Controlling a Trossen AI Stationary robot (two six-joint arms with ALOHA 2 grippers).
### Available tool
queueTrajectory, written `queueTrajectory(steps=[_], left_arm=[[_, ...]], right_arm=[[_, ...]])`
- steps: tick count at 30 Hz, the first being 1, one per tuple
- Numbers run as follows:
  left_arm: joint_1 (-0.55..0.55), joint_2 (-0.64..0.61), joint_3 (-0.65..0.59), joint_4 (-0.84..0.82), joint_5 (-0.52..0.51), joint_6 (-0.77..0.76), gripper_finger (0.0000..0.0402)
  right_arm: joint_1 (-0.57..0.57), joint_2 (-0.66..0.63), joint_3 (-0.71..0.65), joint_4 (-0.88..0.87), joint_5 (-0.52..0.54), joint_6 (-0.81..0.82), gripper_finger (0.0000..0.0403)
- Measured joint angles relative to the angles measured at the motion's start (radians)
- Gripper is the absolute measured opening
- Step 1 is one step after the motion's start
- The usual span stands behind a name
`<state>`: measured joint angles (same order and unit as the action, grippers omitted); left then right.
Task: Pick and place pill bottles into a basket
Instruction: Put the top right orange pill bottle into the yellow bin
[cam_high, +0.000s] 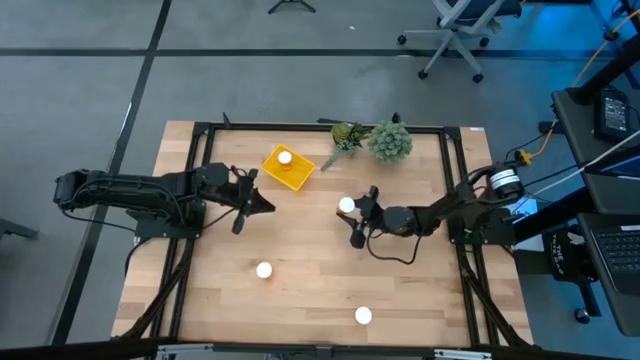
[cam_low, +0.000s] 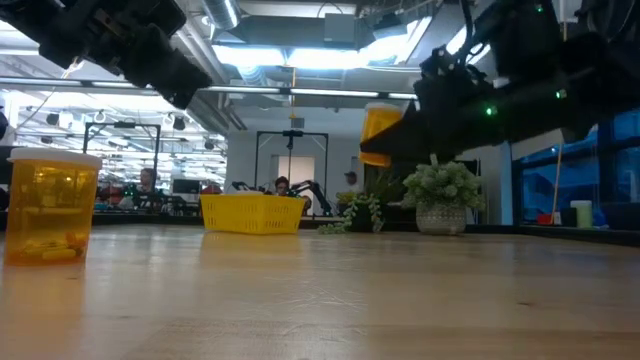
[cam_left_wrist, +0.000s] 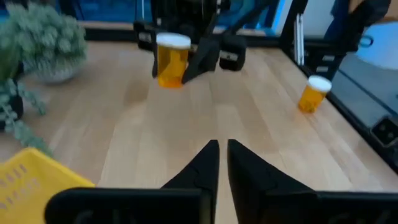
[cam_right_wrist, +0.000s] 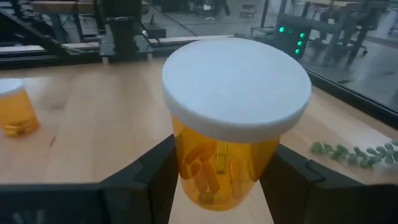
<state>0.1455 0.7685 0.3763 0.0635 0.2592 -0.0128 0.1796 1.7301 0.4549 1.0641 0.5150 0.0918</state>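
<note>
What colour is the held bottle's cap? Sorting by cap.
White, on the pill bottle in the right pincer; clearest in the right wrist view.

You have the wooden table (cam_high: 300, 290) as your landmark, two green plant clumps (cam_high: 375, 138) at its far edge, an office chair (cam_high: 462, 30) on the grey floor beyond, a laptop (cam_high: 610, 255) off its right side.
</note>
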Motion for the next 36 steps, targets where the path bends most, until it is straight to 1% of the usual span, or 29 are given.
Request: queueTrajectory(steps=[3, 5, 8, 11, 16, 19, 23, 30, 32, 36], left_arm=[[0.000, 0.000, 0.000, 0.059, 0.000, 0.000, 0.0053], [0.000, 0.000, 0.000, 0.079, 0.000, 0.000, 0.0074], [0.000, 0.000, 0.000, 0.099, -0.008, 0.021, 0.0115], [0.000, 0.000, 0.000, 0.096, -0.061, 0.025, 0.0161], [0.000, 0.000, 0.000, 0.098, -0.134, 0.026, 0.0237], [0.000, 0.000, 0.000, 0.098, -0.144, 0.026, 0.0266], [0.000, 0.000, 0.000, 0.098, -0.135, 0.003, 0.0281], [0.000, 0.014, 0.000, 0.124, -0.138, -0.053, 0.0279], [0.000, 0.034, 0.000, 0.178, -0.138, -0.078, 0.0279], [-0.016, 0.095, 0.000, 0.286, -0.138, -0.081, 0.0279]], right_arm=[[-0.007, -0.044, 0.005, -0.064, -0.041, -0.018, 0.0194], [-0.007, -0.070, 0.034, -0.133, -0.046, -0.032, 0.0194], [-0.008, -0.093, 0.101, -0.274, -0.046, -0.074, 0.0194], [-0.018, -0.100, 0.171, -0.368, -0.060, -0.097, 0.0194], [-0.048, -0.100, 0.259, -0.454, -0.148, -0.104, 0.0194], [-0.062, -0.100, 0.284, -0.457, -0.162, -0.104, 0.0194], [-0.074, -0.100, 0.294, -0.459, -0.183, -0.107, 0.0194], [-0.079, -0.100, 0.294, -0.449, -0.199, -0.103, 0.0194], [-0.079, -0.099, 0.300, -0.451, -0.224, -0.102, 0.0194], [-0.079, -0.099, 0.338, -0.469, -0.272, -0.102, 0.0194]])
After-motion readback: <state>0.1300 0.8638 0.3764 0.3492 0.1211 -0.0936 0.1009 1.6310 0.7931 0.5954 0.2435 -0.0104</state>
